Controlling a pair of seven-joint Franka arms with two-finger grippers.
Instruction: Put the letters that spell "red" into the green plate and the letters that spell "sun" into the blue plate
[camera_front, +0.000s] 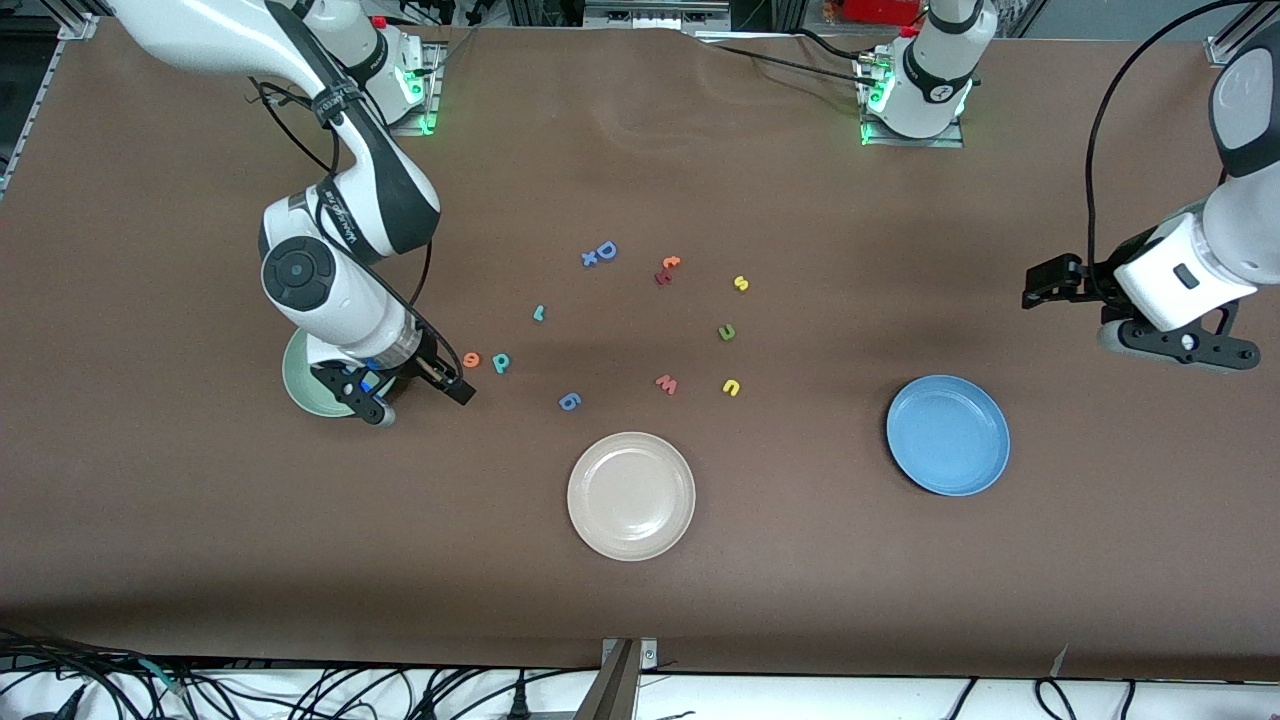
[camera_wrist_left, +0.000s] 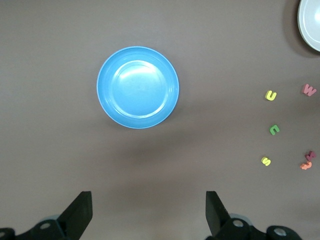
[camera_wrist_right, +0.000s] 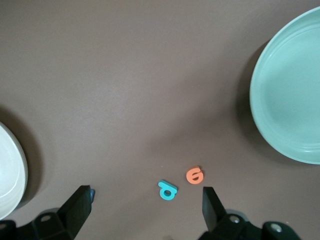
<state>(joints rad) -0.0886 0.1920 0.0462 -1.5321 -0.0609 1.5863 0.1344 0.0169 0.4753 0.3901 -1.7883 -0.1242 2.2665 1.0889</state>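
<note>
The right gripper is spread wide and holds nothing. It hangs low over the table, by the edge of the green plate, which the arm partly hides. Just beside the gripper, toward the left arm's end, lie the orange e and the teal d, close together but not touching. The little teal r lies farther from the front camera than those two.

The left gripper is spread wide too and holds nothing. It is moving up in the air at its own end of the table, with the blue plate below and nearer the front camera. The yellow s, the green n and the yellow u lie in a loose line toward the middle of the table, well apart from the blue plate.

Both plates look empty, so no letter is put away yet.

The letters look tiny, flat and very light, and I think they are soft. They lie flat on the table, so a good way is to come straight down and pinch one gently across its thin sides. The e seems the easiest first pick.
</note>
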